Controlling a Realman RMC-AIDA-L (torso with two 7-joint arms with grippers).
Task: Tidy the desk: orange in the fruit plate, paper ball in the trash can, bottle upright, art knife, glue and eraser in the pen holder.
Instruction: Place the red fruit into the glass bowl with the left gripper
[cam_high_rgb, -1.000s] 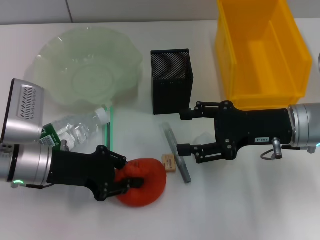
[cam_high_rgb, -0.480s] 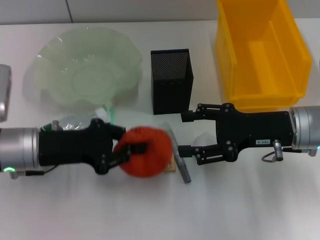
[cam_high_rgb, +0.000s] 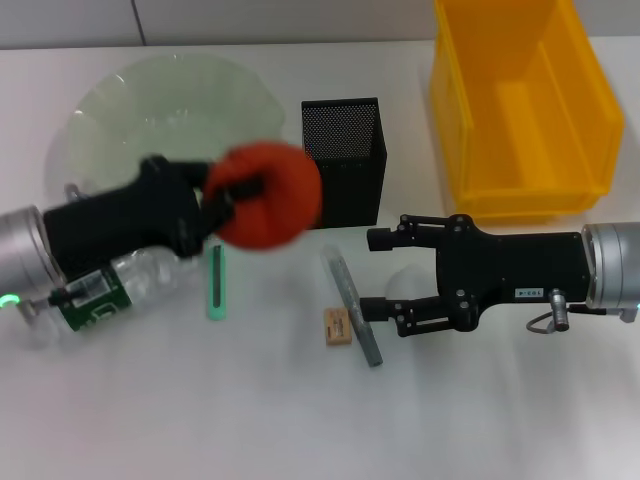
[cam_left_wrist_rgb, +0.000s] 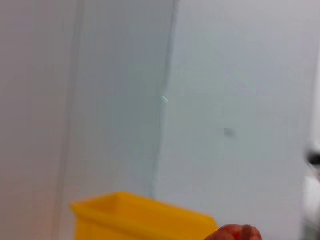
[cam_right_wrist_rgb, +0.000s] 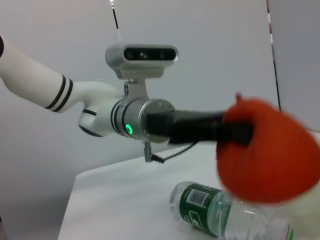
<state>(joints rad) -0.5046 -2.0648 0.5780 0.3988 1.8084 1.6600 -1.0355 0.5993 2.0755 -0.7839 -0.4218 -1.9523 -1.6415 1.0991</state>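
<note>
Head view: left tool (cam_high_rgb: 232, 195) gripping orange (cam_high_rgb: 268, 195) beside pen holder (cam_high_rgb: 343, 160); right tool (cam_high_rgb: 385, 273) open.

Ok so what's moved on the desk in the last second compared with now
The left hand, shut on the orange, has lifted it off the table and carried it toward the fruit plate. The right hand stays open over the paper ball. The bottle, eraser, pen holder and trash can stayed put.
</note>
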